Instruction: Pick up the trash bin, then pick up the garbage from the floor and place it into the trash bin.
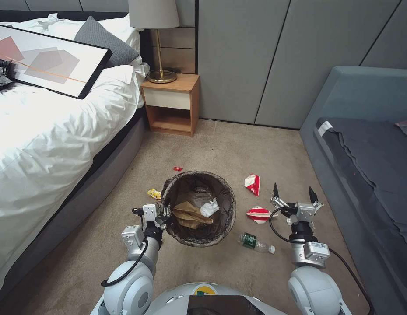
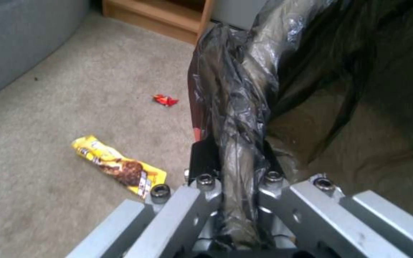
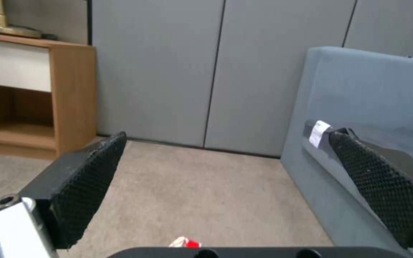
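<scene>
Room: bedroom with beige carpet point(image 1: 221, 148), a bed with white bedding point(image 1: 50, 131) on the left, a wooden nightstand point(image 1: 172, 104) with a brass lamp point(image 1: 156, 39) at the grey wall panels, and a grey-blue sofa point(image 1: 365, 144) on the right.
Trash bin: the trash bin point(image 1: 225, 201) is in the middle before the robot, its dark liner folded over the rim; inside lie tan folded paper point(image 1: 190, 213) and a crumpled white tissue point(image 1: 209, 208).
Left gripper: the left gripper point(image 1: 163, 211) is at the bin's left rim; the left wrist view shows the jaws closed on the rim with the crinkled liner point(image 2: 237, 118) pinched between them.
Right gripper: the right gripper point(image 1: 294, 192) hovers over the carpet to the right of the bin, its black textured fingers point(image 3: 84, 186) spread wide with nothing between them.
Garbage on the floor, right side: one crushed red-and-white cup point(image 1: 252, 183) lies near the bin; a second crushed cup point(image 1: 258, 214) lies just beside the right gripper; a small clear bottle with green label point(image 1: 255, 243) lies nearer to the robot, close to the bin.
Garbage on the floor, left side: a yellow snack wrapper point(image 2: 119, 166) lies just beside the bin near the left gripper; a small red scrap point(image 2: 165, 100) lies farther away, toward the nightstand.
</scene>
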You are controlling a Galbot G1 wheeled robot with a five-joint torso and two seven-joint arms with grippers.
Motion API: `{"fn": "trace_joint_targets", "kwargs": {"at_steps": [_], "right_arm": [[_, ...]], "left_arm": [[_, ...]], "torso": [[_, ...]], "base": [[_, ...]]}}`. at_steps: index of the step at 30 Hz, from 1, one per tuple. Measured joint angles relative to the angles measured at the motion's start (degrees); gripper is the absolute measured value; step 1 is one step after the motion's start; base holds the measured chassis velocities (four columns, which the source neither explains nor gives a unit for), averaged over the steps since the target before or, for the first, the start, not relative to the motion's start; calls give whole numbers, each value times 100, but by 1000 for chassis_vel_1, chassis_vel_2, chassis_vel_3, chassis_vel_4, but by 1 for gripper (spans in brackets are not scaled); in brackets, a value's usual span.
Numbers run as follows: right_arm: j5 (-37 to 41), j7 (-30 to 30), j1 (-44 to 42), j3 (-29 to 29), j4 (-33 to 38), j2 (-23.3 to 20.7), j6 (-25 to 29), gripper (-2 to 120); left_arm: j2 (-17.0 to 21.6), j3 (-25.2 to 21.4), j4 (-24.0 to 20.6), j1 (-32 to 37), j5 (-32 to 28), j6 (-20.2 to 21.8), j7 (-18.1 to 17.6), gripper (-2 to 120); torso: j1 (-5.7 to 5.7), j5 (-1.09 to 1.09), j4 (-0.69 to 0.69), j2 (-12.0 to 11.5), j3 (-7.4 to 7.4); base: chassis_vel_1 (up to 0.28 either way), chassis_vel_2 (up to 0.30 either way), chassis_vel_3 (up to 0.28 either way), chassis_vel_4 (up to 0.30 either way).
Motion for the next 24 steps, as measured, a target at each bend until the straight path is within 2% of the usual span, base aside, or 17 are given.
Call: {"fn": "trace_joint_targets", "kwargs": {"at_steps": [11,15,18,19,22,23,24], "right_arm": [[-2,49,36,45,-27,-148,-4,100],[157,38,10,83,10,-478,-129,100],[626,29,12,143,61,-1180,-434,100],[626,29,12,143,61,-1180,-434,100],[1317,-24,42,221,22,-1997,-702,100],[1317,-24,42,221,22,-1997,-702,100],[1583,-89,45,245,12,-2243,-785,100]], "left_arm": [[-7,-2,-21,27,14,-8,0,2],[-2,-7,-25,34,14,-10,0,2],[21,-18,-46,47,14,-16,1,2],[21,-18,-46,47,14,-16,1,2],[33,-19,-58,68,14,-23,2,2],[33,-19,-58,68,14,-23,2,2],[32,-19,-59,78,16,-28,5,2]], "torso": [[0,1,0,0,0],[0,1,-1,0,0],[0,1,0,0,0],[0,1,0,0,0],[0,1,0,0,0],[0,1,0,0,0],[0,2,0,0,0]], "base": [[-47,43,50,-38],[0,0,0,0],[0,0,0,0],[0,0,0,0],[0,0,0,0],[0,0,0,0],[0,0,0,0]]}}
